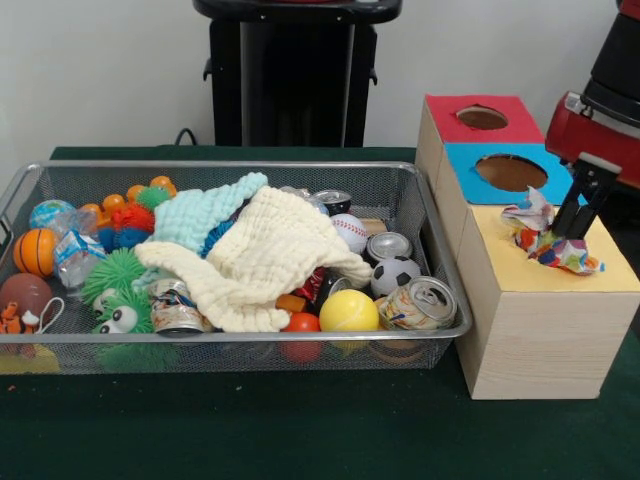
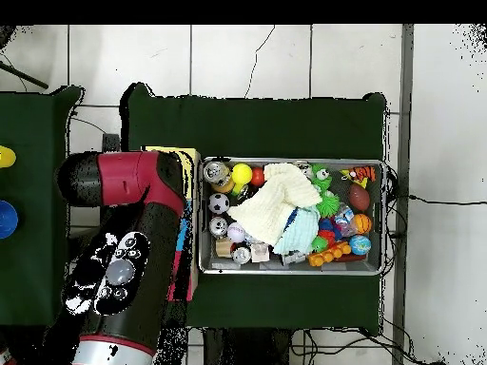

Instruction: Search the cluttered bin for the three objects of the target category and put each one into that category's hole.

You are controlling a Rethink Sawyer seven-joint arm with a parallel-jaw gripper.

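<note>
My gripper (image 1: 572,228) hangs over the yellow section (image 1: 610,282) of the wooden sorting box, at the right in the front view. It is shut on a crumpled wad of colourful paper (image 1: 545,240) that rests against the yellow top and hides any hole there. The blue section's hole (image 1: 511,172) and the red section's hole (image 1: 482,117) lie open behind it. The wire bin (image 1: 250,166) to the left is heaped with clutter. In the overhead view my arm (image 2: 124,238) covers the box and the gripper.
The bin holds a cream cloth (image 1: 265,255), a teal cloth (image 1: 205,212), dented cans (image 1: 420,303), a yellow ball (image 1: 348,312), a soccer ball (image 1: 395,275), a baseball (image 1: 349,232), a basketball (image 1: 35,251) and spiky toys (image 1: 118,275). Green cloth covers the table (image 1: 300,430).
</note>
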